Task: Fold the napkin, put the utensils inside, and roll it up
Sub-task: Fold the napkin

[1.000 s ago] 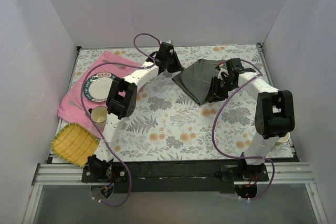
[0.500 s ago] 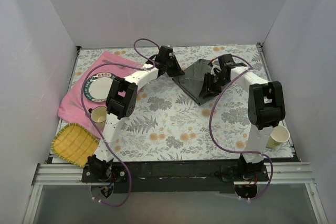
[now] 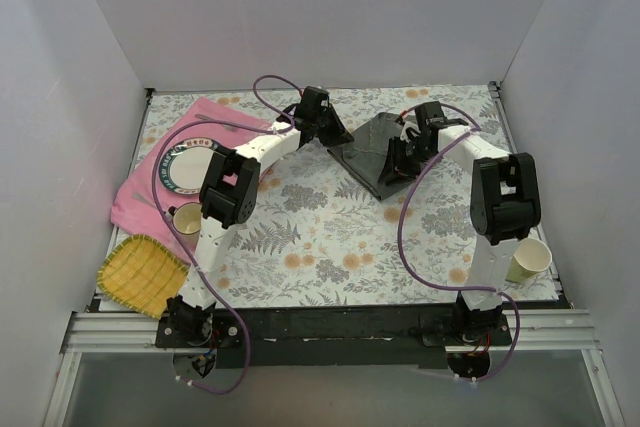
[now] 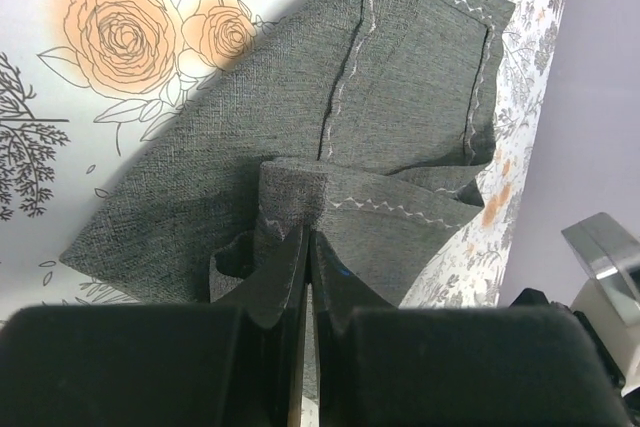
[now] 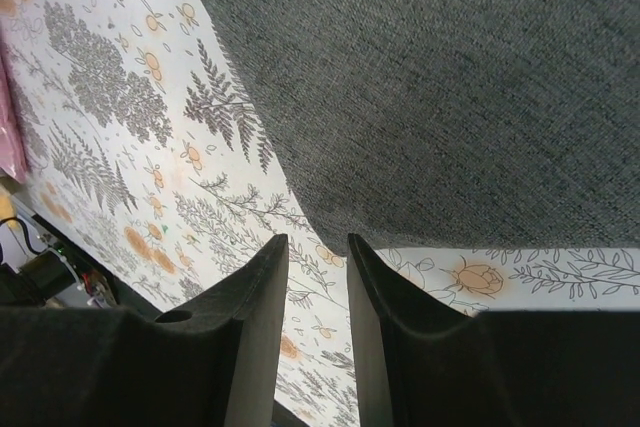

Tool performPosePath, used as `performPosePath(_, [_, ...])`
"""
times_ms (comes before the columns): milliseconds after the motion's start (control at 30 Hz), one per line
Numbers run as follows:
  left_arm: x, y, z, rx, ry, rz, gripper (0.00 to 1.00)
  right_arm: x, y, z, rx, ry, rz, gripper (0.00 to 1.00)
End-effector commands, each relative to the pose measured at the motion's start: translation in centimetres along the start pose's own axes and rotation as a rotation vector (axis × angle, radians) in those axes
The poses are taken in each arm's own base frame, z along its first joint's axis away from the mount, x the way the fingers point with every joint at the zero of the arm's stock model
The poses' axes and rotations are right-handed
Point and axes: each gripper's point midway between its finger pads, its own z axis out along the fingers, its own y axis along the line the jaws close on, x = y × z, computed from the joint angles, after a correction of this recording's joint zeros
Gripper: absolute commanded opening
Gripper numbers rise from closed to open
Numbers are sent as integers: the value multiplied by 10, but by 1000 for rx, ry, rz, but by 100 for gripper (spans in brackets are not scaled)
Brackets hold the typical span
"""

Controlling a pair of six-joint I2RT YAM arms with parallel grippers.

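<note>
- Since one second ago, the right arm has shifted a little toward the middle of the table [image 3: 330, 237], and a paper cup [image 3: 530, 259] near the right edge has come more fully into sight. The left tool [image 3: 336, 135] has closed, and the napkin [image 3: 365, 152] has kept about the same shape.
- We see the napkin lying on the flowered table close to the far edge, a little right of the middle. It is folded over itself, with light stitched hems showing on top.
- We find the left tool at the napkin's left side. Its fingers are pressed together, and a raised fold of the napkin's hem is pinched between them.
- We see the right tool [image 3: 398, 165] low over the near right part of the napkin. Its fingers stand a narrow gap apart with nothing in it. The table's pattern shows through the gap, and the napkin's edge lies just past the tips.
- We note a pink placemat [image 3: 215, 112] in the far left corner with a plate [image 3: 190, 169] on it, a second cup [image 3: 187, 218] by its near edge, and a yellow woven dish [image 3: 140, 272] at the near left corner.
</note>
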Motion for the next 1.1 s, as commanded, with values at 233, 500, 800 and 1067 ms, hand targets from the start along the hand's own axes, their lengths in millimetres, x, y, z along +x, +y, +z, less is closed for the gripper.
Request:
performPosePath(233, [-2, -83, -54, 191, 41, -36, 0, -49, -19, -33, 113, -101, 58, 39])
performPosePath(500, [63, -143, -74, 305, 166, -46, 0, -37, -19, -95, 155, -186, 63, 48])
performPosePath(800, [98, -157, -93, 325, 225, -10, 0, -28, 14, -110, -31, -246, -76, 63])
performPosePath(1067, [102, -157, -97, 338, 244, 7, 0, -40, 20, -104, -98, -251, -109, 59])
